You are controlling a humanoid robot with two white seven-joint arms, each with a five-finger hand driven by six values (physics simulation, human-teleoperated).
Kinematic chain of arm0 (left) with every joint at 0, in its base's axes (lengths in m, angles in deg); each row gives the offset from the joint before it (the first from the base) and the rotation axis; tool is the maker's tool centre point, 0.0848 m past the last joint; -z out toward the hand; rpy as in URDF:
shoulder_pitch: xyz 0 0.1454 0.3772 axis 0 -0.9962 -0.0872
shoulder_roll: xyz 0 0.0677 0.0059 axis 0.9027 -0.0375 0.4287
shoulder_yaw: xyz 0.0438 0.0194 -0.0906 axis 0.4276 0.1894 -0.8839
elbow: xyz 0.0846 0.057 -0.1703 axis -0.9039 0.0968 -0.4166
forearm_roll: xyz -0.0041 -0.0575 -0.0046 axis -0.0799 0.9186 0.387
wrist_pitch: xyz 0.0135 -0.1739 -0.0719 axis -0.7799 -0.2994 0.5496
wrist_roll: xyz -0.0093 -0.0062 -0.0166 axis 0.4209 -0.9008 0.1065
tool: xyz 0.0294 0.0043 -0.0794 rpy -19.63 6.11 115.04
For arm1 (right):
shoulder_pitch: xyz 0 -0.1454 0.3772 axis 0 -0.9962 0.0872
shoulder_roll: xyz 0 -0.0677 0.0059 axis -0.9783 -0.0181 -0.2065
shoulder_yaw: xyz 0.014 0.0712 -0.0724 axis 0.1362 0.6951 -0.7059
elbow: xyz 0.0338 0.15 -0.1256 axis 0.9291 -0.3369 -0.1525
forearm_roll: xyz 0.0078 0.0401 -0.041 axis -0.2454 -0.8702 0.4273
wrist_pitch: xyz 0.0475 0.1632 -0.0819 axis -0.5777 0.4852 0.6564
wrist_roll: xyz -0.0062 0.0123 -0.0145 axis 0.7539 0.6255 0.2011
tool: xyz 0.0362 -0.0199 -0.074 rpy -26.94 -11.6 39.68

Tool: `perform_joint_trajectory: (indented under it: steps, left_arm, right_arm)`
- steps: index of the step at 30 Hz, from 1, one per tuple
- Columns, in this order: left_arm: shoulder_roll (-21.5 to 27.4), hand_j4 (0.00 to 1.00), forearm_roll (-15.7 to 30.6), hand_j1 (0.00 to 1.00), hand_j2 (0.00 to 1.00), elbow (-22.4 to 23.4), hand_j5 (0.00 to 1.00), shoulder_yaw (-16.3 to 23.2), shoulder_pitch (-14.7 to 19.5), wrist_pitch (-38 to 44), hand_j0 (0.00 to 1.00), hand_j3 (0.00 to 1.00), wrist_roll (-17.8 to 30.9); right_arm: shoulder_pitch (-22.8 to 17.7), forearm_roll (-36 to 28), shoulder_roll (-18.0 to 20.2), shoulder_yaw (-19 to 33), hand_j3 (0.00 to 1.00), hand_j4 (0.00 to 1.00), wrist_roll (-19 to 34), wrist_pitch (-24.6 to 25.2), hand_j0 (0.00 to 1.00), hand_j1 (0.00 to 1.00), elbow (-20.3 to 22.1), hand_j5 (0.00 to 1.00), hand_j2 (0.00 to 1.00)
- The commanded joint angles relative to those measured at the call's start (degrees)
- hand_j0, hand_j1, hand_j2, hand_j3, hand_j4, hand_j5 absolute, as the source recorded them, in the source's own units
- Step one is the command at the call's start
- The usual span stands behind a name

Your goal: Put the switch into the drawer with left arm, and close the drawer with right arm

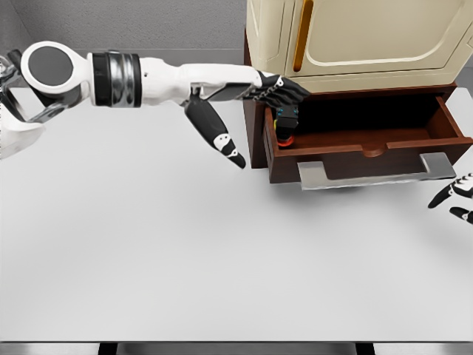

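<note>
Black, with a red part at its lower end, the switch (287, 123) is upright at the left end of the open drawer (366, 129), just inside its left wall. We see the left hand (275, 90) open and not holding it, dark fingers stretched out above its top, while the thumb (216, 134) sticks out and down toward the desk (185, 259), clear of the drawer. We cannot tell whether the switch touches the drawer floor.

The drawer is dark brown wood, pulled out toward us, with a grey metal handle (377, 171) along its front. It sits at the desk's far right, under a cream cabinet (355, 37) with an orange door handle (298, 41).

Our left arm (140, 78) stretches in from the left edge, across the far side of the white desk. At the right edge, only the fingertips of the right hand (458, 200) show, spread loosely and holding nothing, near the handle's right end but apart from it.
</note>
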Motion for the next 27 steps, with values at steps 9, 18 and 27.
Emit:
perform_joint_trajectory:
  steps: [9,18,27]
  left_arm:
    - [-0.28,1.00,-0.02,1.00,1.00,0.70,1.00,0.37,-0.97,0.15,1.00,1.00,-0.30]
    - [-1.95,1.00,-0.11,1.00,1.00,3.68,1.00,0.73,-1.14,0.06,1.00,1.00,-0.21]
    - [-2.92,1.00,-0.11,1.00,1.00,3.77,1.00,1.52,-1.23,-0.03,1.00,1.00,-0.30]
  right_arm:
    - [-0.09,-0.42,0.15,-0.03,0.53,0.53,-0.01,0.17,0.53,0.53,0.02,0.53,0.53]
    - [-0.18,-0.42,0.15,-0.03,0.54,0.54,-0.01,0.17,0.54,0.54,0.02,0.54,0.54]
    - [0.00,-0.42,0.15,-0.03,0.54,0.54,-0.01,0.17,0.54,0.54,0.02,0.54,0.54]
